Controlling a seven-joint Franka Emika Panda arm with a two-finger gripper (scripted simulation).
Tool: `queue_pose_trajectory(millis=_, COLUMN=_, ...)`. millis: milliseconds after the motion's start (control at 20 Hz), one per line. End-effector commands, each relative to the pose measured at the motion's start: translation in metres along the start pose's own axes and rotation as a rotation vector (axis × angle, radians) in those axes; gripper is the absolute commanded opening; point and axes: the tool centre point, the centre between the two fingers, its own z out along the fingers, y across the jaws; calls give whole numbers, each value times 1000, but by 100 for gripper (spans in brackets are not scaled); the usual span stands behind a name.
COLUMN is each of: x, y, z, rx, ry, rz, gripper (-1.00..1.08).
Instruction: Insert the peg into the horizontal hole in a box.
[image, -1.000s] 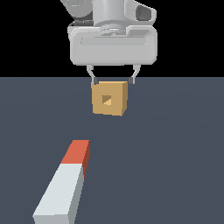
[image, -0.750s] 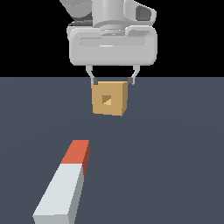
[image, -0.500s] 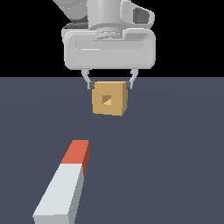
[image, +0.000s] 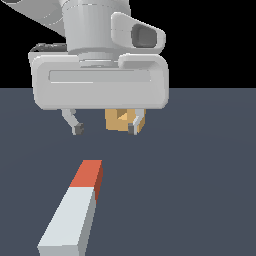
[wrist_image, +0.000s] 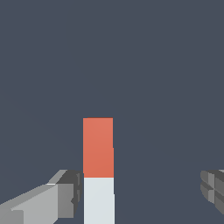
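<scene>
The peg (image: 75, 206) lies flat on the dark floor in the exterior view, its red-orange end (image: 87, 173) pointing away and its pale grey-white length toward the camera. It also shows in the wrist view as the peg (wrist_image: 98, 175), close to one finger. My gripper (image: 105, 128) hangs open above the floor, beyond the peg's red end, with nothing between its fingers. The tan box (image: 119, 120) sits behind the gripper, mostly covered by the hand and one fingertip (image: 134, 128). The hole is still in view.
Dark grey floor (image: 200, 190) spreads all around the peg and box. No other objects show in either view.
The gripper has come toward the camera and down, growing large in the exterior view; it now covers most of the box and leaves the hole in view. Peg and box have not moved.
</scene>
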Motion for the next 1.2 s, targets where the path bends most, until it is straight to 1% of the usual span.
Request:
queue_pose_trajectory(millis=0, x=-23, y=-11, z=14, rx=1, ry=-3, rz=-4, gripper=100)
queue_pose_trajectory(millis=300, x=-67, y=-29, z=41, rx=3, ry=-8, rz=-14, gripper=100)
queue_pose_trajectory(millis=550, x=-89, y=-37, z=54, rx=3, ry=-10, rz=-18, gripper=100)
queue_pose_trajectory(millis=750, x=-95, y=-39, z=57, rx=3, ry=-11, rz=-19, gripper=100)
queue_pose_trajectory(millis=1150, x=-94, y=-38, z=58, rx=3, ry=-11, rz=-18, gripper=100)
